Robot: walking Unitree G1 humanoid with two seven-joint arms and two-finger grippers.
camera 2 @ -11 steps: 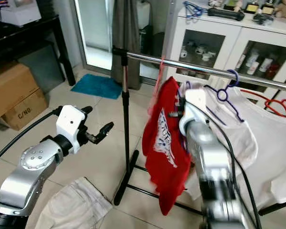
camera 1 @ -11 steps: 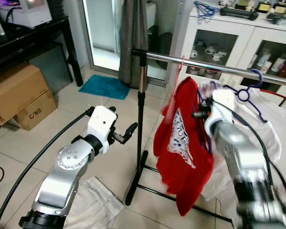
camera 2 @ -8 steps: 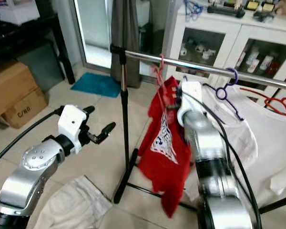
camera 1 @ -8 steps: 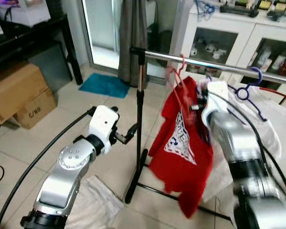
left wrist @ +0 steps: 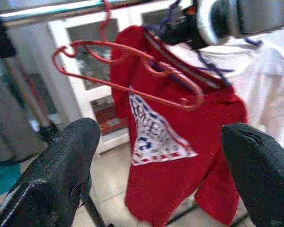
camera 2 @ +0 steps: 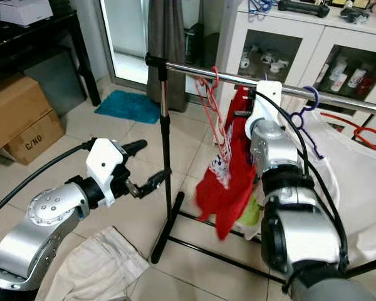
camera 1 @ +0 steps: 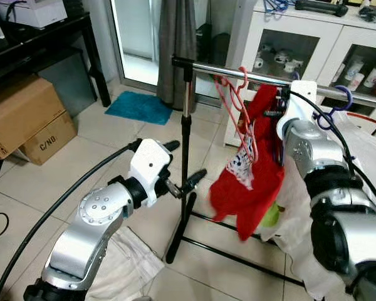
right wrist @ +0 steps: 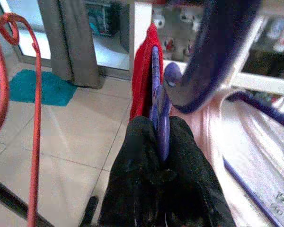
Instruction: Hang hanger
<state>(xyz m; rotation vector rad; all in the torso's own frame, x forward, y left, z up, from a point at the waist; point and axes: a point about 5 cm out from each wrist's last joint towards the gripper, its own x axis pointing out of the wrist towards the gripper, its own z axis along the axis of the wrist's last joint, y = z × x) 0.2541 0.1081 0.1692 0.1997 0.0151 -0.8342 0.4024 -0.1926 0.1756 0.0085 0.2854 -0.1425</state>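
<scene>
A red shirt (camera 1: pixel 250 188) hangs on a purple hanger (right wrist: pixel 158 94). My right gripper (camera 1: pixel 277 114) is shut on that hanger's neck just below the chrome rail (camera 1: pixel 219 70). In the right wrist view the black fingers (right wrist: pixel 137 156) pinch the purple wire. A thin red hanger is hooked on the rail to the left of the shirt and lies against its front. Left of the rack's upright post (camera 1: pixel 184 157) my left gripper (camera 1: pixel 185 162) stands open, facing the shirt (left wrist: pixel 170 142) with nothing between its fingers (left wrist: pixel 61 175).
Further right on the rail, another purple hanger (camera 1: pixel 331 108) carries a white shirt (camera 1: pixel 363 163). A white glass-door cabinet (camera 1: pixel 301 44) stands behind. Cardboard boxes (camera 1: pixel 25 119) and a black table (camera 1: pixel 81 31) are at the left. A teal mat (camera 1: pixel 138 106) and a pale cloth (camera 1: pixel 128 269) lie on the floor.
My right gripper has moved the hanger and red shirt a short way, and the shirt has swung. My left gripper has reached further right, toward the post.
</scene>
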